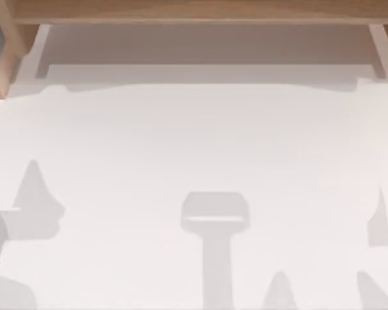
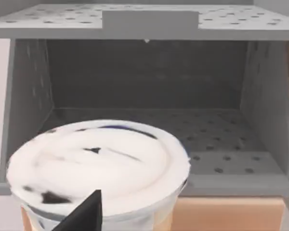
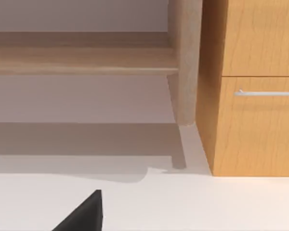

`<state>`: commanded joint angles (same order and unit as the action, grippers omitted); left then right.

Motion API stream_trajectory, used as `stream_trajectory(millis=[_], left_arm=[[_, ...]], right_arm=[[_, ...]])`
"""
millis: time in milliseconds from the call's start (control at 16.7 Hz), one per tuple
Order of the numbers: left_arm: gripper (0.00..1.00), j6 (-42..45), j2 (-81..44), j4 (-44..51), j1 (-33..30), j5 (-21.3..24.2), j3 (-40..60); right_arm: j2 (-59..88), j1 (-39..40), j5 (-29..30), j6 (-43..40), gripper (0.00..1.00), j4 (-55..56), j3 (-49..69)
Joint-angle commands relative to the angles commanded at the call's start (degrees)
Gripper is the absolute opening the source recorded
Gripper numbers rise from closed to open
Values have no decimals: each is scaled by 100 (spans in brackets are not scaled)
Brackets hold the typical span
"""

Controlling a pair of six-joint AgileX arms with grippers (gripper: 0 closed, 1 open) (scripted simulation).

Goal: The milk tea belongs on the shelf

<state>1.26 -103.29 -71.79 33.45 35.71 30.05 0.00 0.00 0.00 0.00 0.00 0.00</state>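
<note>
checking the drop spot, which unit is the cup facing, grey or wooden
The grey perforated rack, open just behind the milk tea; the wooden shelf has plain boards.

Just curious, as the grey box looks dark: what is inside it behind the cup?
Behind the milk tea, the grey perforated box shows a bare dotted floor and a dark back wall. The cup covers its near lower corner, so that part cannot be seen.

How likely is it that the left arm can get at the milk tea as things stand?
Probably yes: the milk tea sits right before the left pincer, nothing between them, a grey rack behind it. The right pincer idles near the shelf.
</note>
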Motion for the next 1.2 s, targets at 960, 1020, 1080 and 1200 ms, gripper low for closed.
stream_trajectory(millis=[960,1020,1080,1200], left_arm=[[100,-105,-2539,-1748,704,782,869],[100,-108,-2584,-1667,640,712,1006],[100,-111,-2641,-1556,553,624,1182],[100,-114,-2777,-1285,341,416,1599]], right_arm=[[0,0,0,0,100,0,0],[0,0,0,0,100,0,0],[0,0,0,0,100,0,0],[0,0,0,0,100,0,0]])
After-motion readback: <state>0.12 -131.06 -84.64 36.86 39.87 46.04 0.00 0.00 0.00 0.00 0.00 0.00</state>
